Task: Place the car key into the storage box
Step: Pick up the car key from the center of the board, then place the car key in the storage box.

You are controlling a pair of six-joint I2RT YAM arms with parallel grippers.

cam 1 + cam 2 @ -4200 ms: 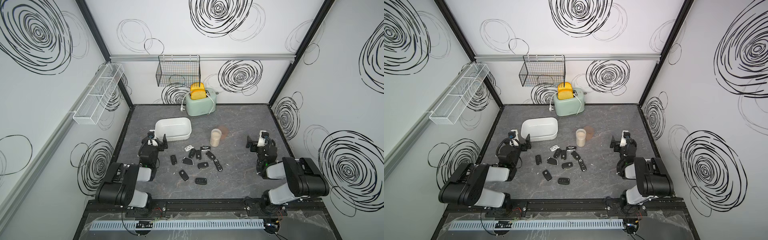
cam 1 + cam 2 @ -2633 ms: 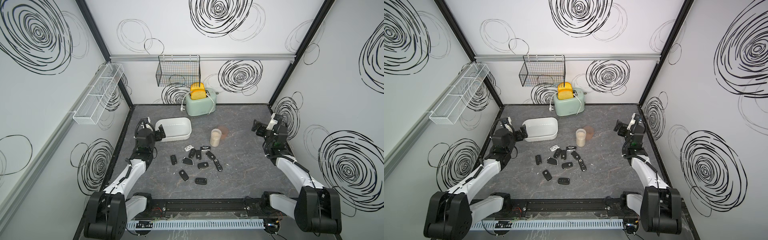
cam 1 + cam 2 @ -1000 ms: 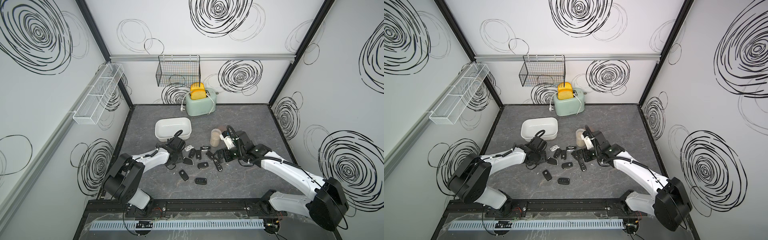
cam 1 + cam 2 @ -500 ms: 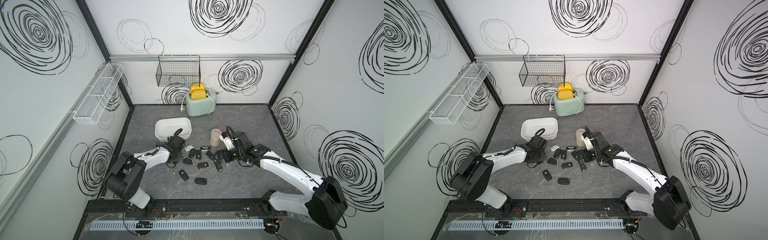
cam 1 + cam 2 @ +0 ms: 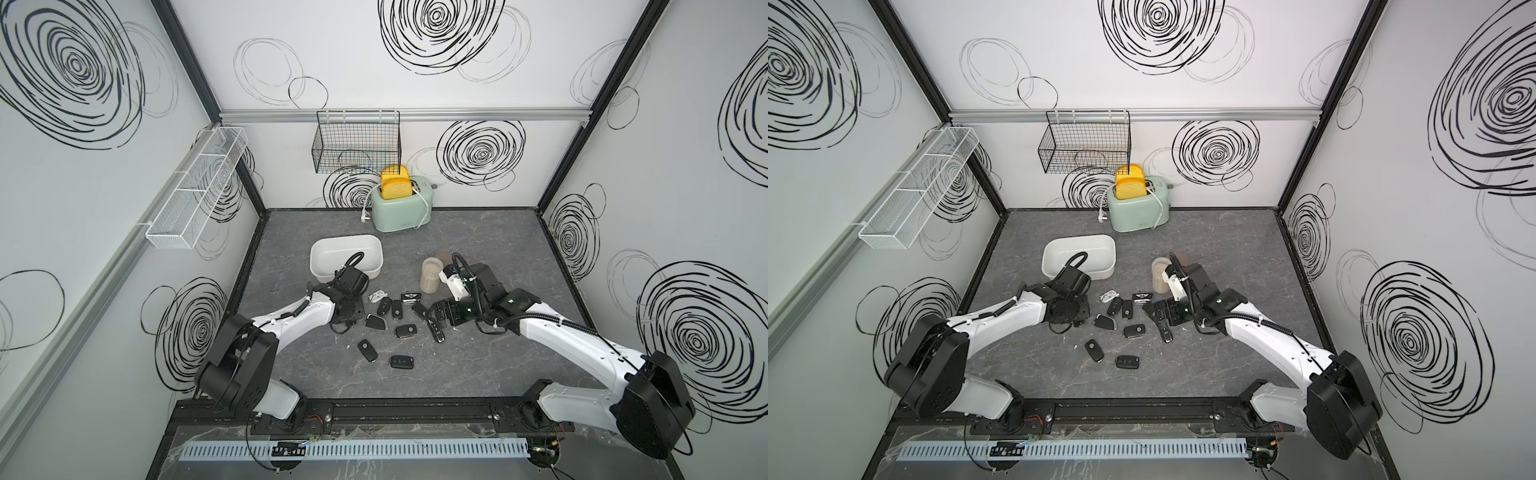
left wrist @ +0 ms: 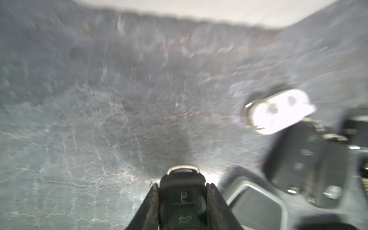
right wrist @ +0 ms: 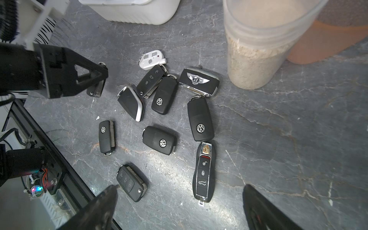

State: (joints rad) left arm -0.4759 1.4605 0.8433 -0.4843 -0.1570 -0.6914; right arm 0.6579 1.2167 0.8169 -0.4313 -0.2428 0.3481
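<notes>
Black left hand (image 6: 182,186), angled down, clamps one car key (image 6: 182,178).

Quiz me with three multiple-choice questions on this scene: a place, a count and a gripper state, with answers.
1. The white rounded plastic tub stands: A) on the grey stone-patterned table; B) hung on a wall; C) lifted in the air.
2. Yellow toast slices in the mint-green toaster: A) one; B) two; C) four.
3. The left gripper is: A) wide open; B) shut on a black car key; C) shut on nothing.
Answers: A, it rests on the tabletop; B, two slices stick up; B, the left wrist view shows the key clamped in it.
</notes>
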